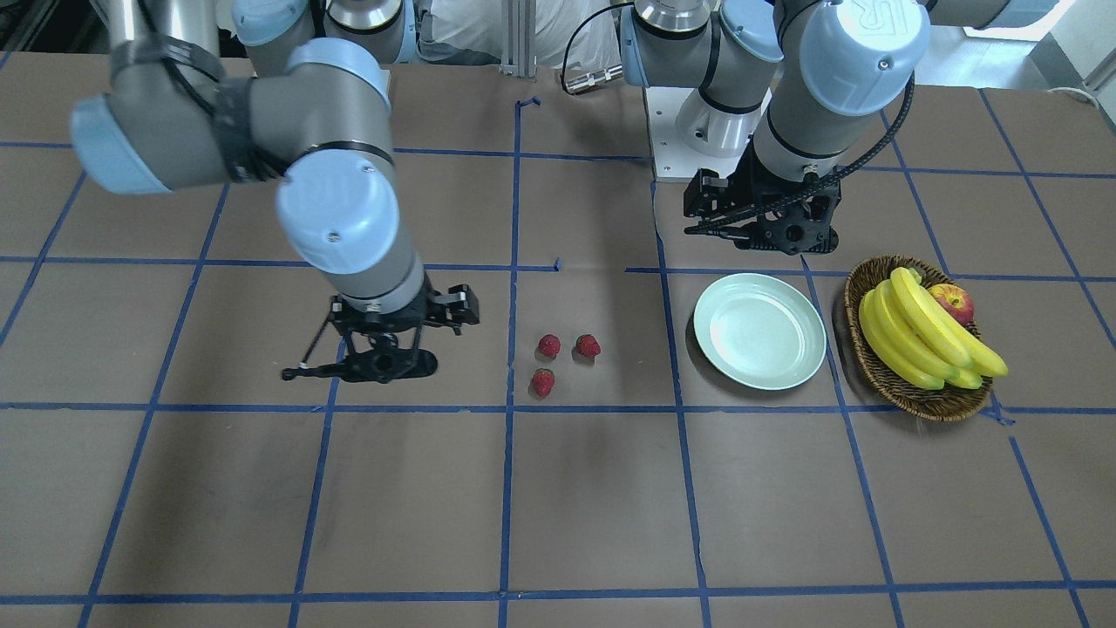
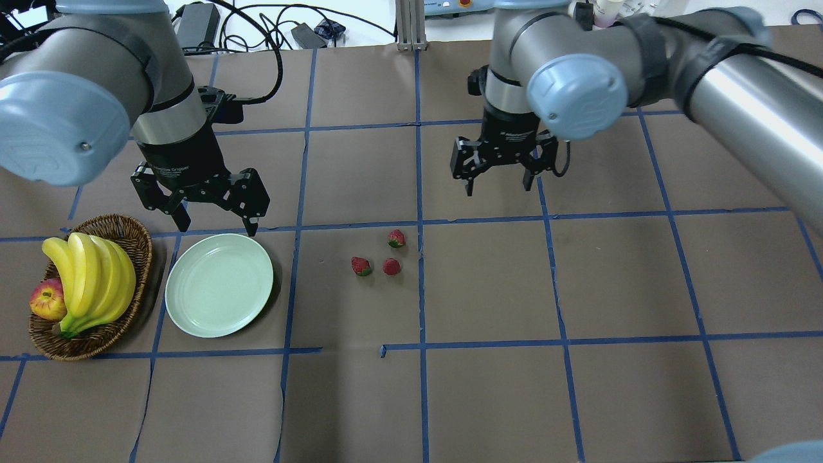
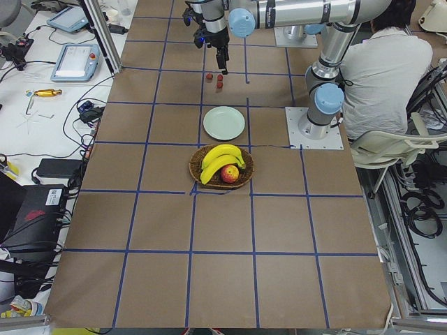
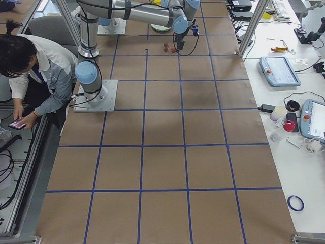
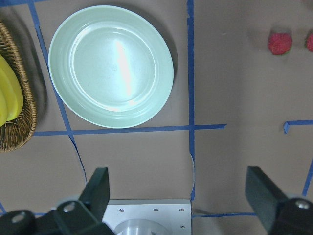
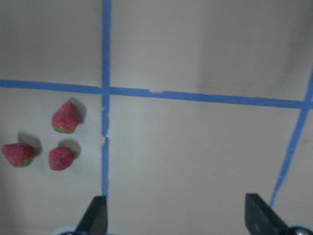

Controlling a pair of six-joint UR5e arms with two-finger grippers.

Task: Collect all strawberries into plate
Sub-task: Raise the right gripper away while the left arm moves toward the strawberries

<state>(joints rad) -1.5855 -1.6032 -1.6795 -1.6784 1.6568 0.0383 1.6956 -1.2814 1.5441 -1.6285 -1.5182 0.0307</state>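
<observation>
Three strawberries [image 2: 391,266] lie in a loose cluster on the brown desk [image 2: 578,289], none on the plate [image 2: 218,285]. The plate sits well apart, toward the robot's left, just beside a wicker basket [image 2: 144,247] with bananas [image 2: 96,283] and an apple [image 2: 46,301]. Left gripper [image 2: 217,226] hangs near the plate, jaws spread wide. Right gripper [image 2: 499,190] hangs to the robot's right of the strawberries, jaws likewise spread.
</observation>
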